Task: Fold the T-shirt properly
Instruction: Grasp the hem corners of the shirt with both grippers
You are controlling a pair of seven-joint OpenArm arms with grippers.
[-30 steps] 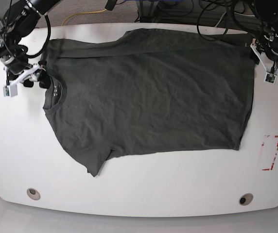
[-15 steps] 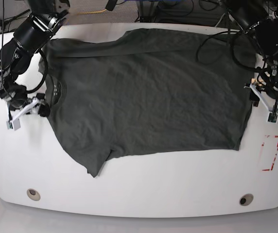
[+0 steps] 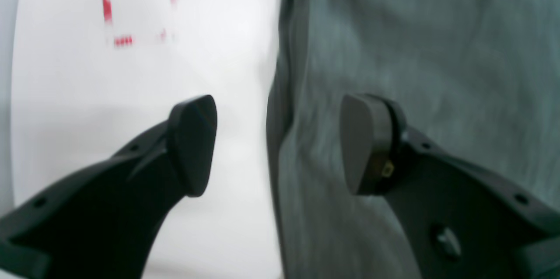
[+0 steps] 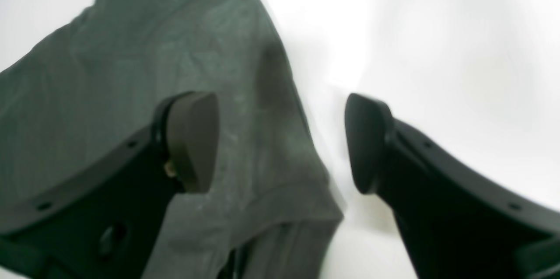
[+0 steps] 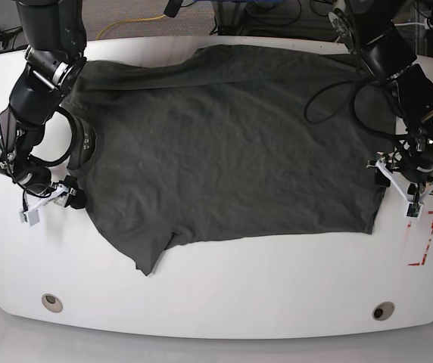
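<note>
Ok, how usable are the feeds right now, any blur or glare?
Left wrist view: the T-shirt and red markings are smeared, the fingers sharper. Right wrist view: soft too, the white table washed out. Base view: sharp, evenly lit.

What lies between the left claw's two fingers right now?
The shirt's side edge and a strip of bare white table. The left wrist view shows one finger over cloth, the other over table, left claw open.
</note>
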